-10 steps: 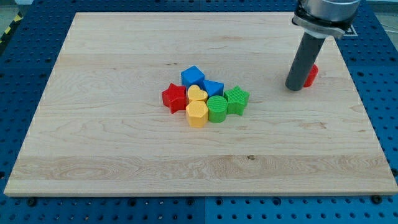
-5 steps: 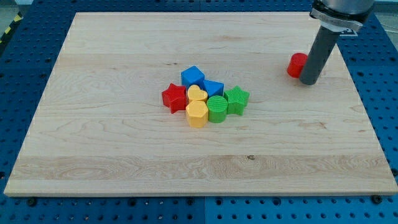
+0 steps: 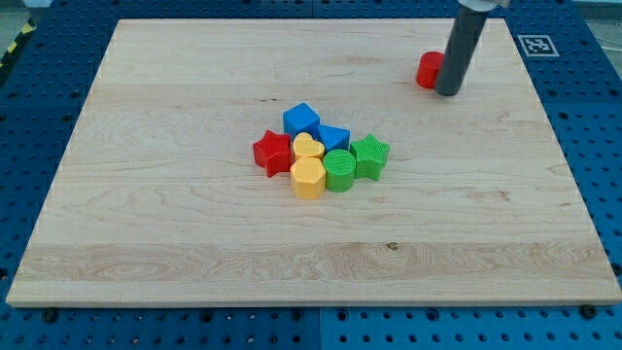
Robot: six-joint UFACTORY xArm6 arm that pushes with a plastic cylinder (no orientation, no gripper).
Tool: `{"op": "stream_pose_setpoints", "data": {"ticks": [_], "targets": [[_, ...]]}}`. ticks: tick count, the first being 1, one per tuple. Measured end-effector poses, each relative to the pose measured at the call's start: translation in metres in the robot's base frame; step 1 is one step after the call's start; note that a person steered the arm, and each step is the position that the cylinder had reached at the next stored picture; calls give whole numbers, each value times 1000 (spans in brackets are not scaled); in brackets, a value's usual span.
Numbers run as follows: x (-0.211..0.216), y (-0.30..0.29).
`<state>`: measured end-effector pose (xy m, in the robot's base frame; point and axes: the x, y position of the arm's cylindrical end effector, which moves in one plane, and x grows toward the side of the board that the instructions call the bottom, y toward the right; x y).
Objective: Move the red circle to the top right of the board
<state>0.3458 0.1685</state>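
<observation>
Tip touching red circle at its lower right, upper right of frame — no hand, just a bare rod. Best nudging gently upward and rightward — off-centre contact risks slipping past.

Single cam, high, looking down at an angle over the pale wooden board from its near edge. Whole board in frame; blue perforated table around it. Mount probably fixed.

Down and to the view's left of the claw, blocks huddle together on the desk: red star, blue cube, yellow heart, green circle.
</observation>
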Motion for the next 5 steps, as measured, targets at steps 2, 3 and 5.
{"op": "stream_pose_setpoints", "data": {"ticks": [2, 3, 5], "targets": [[0, -1], [0, -13], [-17, -13]]}}
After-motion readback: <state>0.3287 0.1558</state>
